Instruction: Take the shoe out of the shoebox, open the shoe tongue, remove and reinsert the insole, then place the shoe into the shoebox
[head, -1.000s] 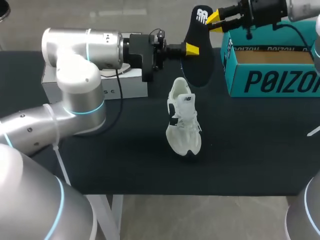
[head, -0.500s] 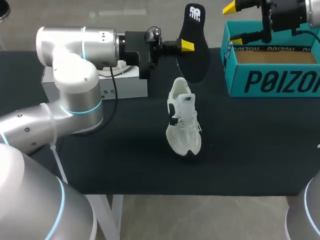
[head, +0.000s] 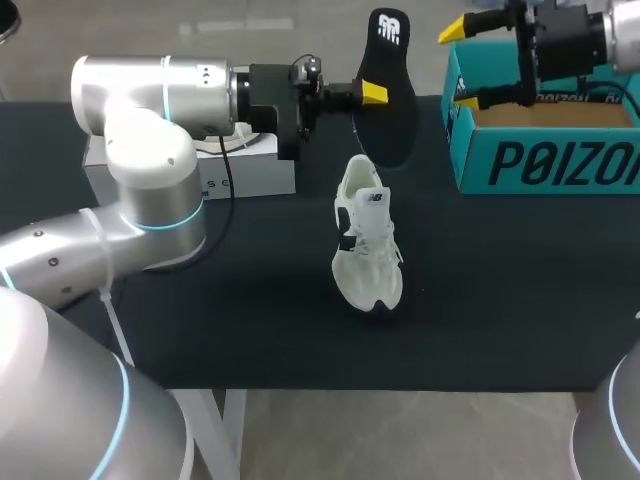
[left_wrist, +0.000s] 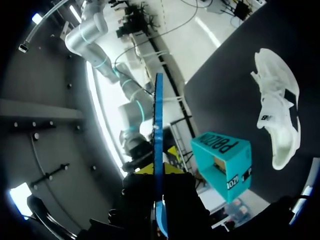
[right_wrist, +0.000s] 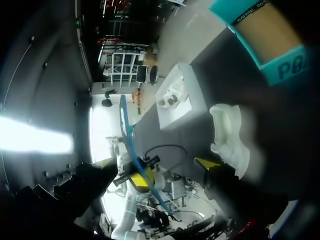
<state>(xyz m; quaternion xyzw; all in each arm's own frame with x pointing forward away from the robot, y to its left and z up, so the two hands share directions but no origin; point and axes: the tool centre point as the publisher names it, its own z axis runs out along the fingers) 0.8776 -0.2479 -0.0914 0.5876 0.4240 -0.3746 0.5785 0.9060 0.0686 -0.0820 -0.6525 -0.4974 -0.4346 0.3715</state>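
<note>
The black insole hangs in the air above the table's far side, heel end up, with my left gripper shut on its edge. From the left wrist the insole shows edge-on between that gripper's fingers. The white shoe lies on the black table, below the insole, toe toward the near edge. My right gripper stands open and holds nothing, by the left end of the teal shoebox. In the right wrist view the insole is ahead of the open right gripper, apart from it.
A white box sits at the back left under my left arm. The teal shoebox stands open at the back right, its brown inside showing. The shoe lies between the two boxes.
My right gripper let go of the insole's heel end, opened wide and drew back right toward the shoebox. The left gripper shifted the insole slightly left.
</note>
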